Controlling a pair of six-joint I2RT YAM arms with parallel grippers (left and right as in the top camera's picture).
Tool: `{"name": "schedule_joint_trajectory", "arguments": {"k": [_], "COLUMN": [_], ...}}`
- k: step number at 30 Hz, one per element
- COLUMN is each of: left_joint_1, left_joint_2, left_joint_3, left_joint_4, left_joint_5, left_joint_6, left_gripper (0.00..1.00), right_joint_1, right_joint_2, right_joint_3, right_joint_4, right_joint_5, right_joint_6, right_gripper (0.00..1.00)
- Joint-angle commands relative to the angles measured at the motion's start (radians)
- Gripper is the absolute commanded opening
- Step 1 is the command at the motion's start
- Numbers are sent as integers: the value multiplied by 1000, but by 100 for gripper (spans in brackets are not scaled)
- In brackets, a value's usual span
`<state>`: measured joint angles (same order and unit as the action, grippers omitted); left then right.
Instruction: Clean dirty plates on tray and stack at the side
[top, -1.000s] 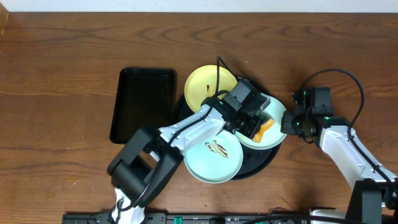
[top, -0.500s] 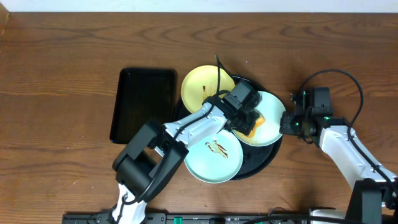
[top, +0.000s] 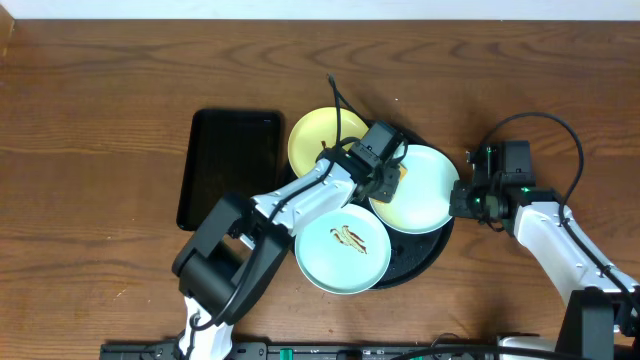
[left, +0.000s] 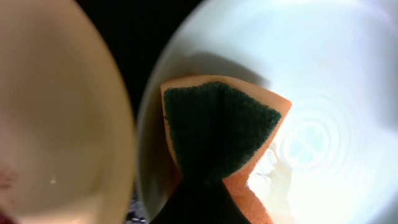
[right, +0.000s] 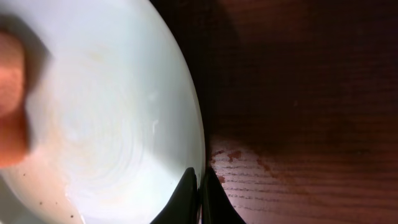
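Observation:
The round black tray (top: 425, 255) holds three plates. A pale yellow plate (top: 312, 140) sits at the back left. A mint-blue plate with brown streaks (top: 343, 252) sits at the front. A second mint-blue plate (top: 420, 195) lies at the right; it also shows in the right wrist view (right: 106, 112). My left gripper (top: 383, 178) is shut on an orange sponge with a dark green scouring face (left: 217, 127), pressed on this plate's left part. My right gripper (right: 199, 186) is shut on the plate's right rim (top: 457, 197).
A smaller rectangular black tray (top: 230, 168) lies left of the round tray. Bare wood-grain tabletop (top: 100, 150) lies all around, also to the right of my right arm (top: 600, 130).
My left gripper with the sponge has moved left across the right mint-blue plate, from its centre toward its left rim. The right gripper has kept hold of the rim.

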<state>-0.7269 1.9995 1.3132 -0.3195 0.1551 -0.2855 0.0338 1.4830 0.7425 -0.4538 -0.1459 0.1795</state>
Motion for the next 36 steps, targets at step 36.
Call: {"name": "schedule_joint_trajectory", "arguments": {"k": [36], "left_joint_1": [389], "left_joint_2": [-275], "left_joint_3": [-5], "left_joint_4": [-431], "left_joint_5": [-90], "left_joint_6": [12], "left_gripper": [7], "right_joint_1": [-2], "right_joint_2": [73], "right_joint_3": [-14], "right_joint_4": [80], "right_joint_5": [-2], "right_joint_6": [8], "right_gripper": [1]}}
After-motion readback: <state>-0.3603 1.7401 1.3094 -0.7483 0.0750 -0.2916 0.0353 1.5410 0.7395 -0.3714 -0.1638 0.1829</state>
